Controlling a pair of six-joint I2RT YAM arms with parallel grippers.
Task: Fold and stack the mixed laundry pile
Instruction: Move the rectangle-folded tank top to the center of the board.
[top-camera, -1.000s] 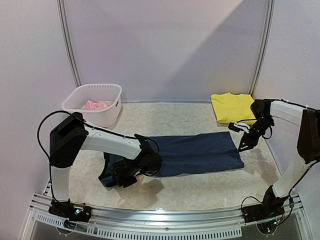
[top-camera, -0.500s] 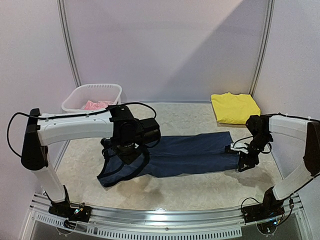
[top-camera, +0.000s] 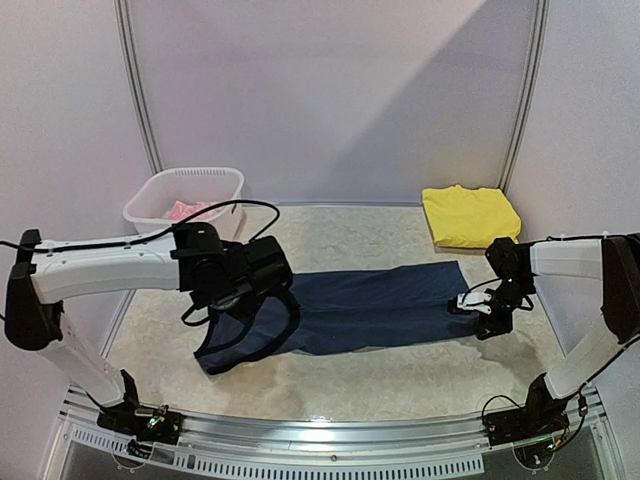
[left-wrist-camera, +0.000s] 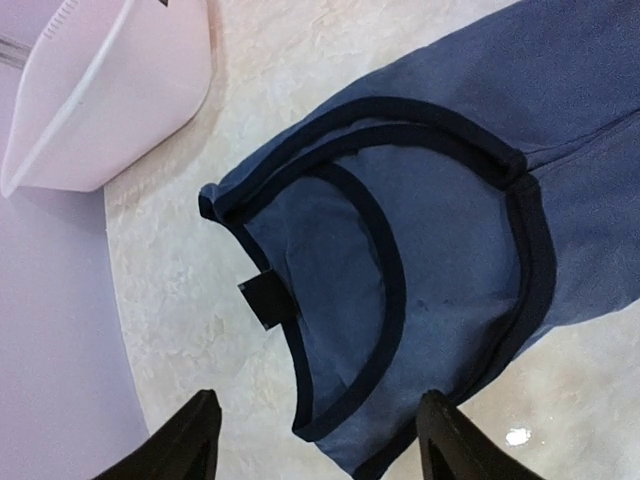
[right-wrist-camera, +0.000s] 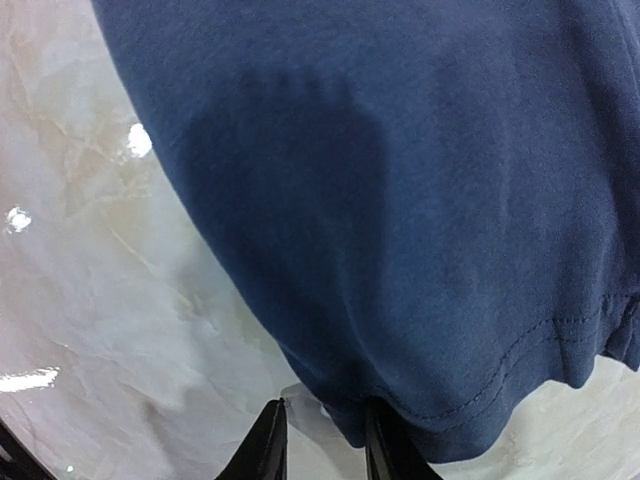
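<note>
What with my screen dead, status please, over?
Left hand open above neckline, empty. Right hand nearly shut at hem, grip unclear. Navy top folded lengthwise, nothing on it.

The navy top (top-camera: 370, 310) in the middle is soft, matt cloth with a stitched hem. The table (top-camera: 350, 385) under it is smooth and shiny, with a marbled look and bright spots of light. The basket (top-camera: 190, 173) at upper left is smooth white plastic. The yellow garment (top-camera: 468, 215) at upper right is plain matt cloth.
</note>
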